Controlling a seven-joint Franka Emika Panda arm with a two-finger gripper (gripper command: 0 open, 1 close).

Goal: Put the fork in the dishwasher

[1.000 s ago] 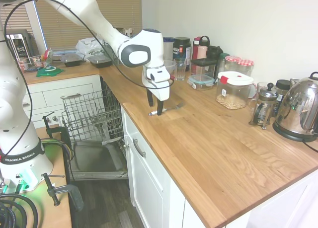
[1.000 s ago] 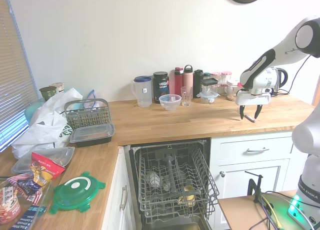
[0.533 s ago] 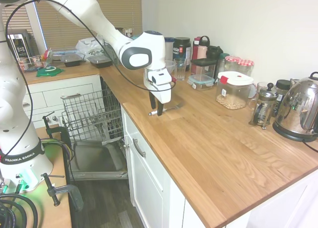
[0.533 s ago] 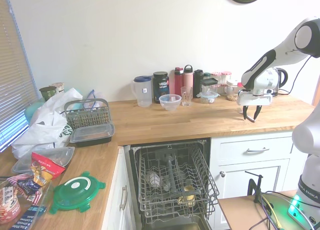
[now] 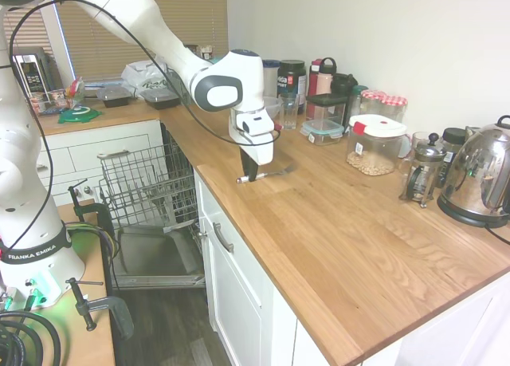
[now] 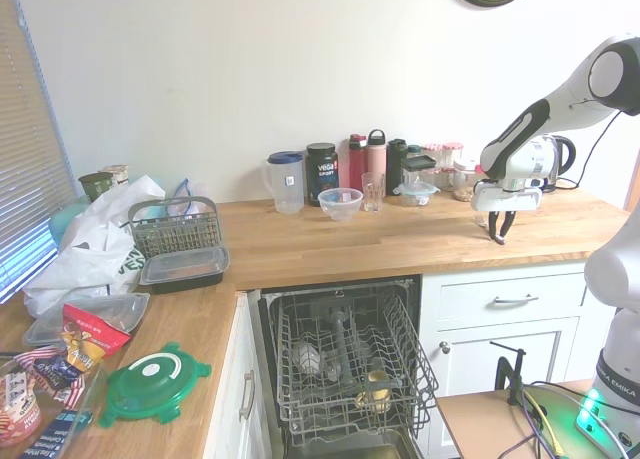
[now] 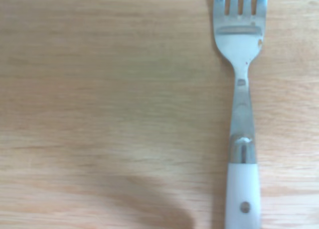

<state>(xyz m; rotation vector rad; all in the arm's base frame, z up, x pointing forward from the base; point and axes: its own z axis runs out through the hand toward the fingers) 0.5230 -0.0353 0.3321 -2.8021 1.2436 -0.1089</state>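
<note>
Gripping the fork (image 5: 263, 174) — gripper (image 5: 249, 176) clamped shut around its white handle, tines lying toward the wall on the wooden counter (image 5: 358, 246). Judged the pick-up step; next called for lifting clear, then carrying across to the open dishwasher (image 5: 143, 186) rack.

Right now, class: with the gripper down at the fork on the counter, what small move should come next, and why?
Probably a short straight lift. The gripper looks closed around the fork, which lies on the wooden counter; raising it clear comes before carrying it to the open dishwasher.
</note>
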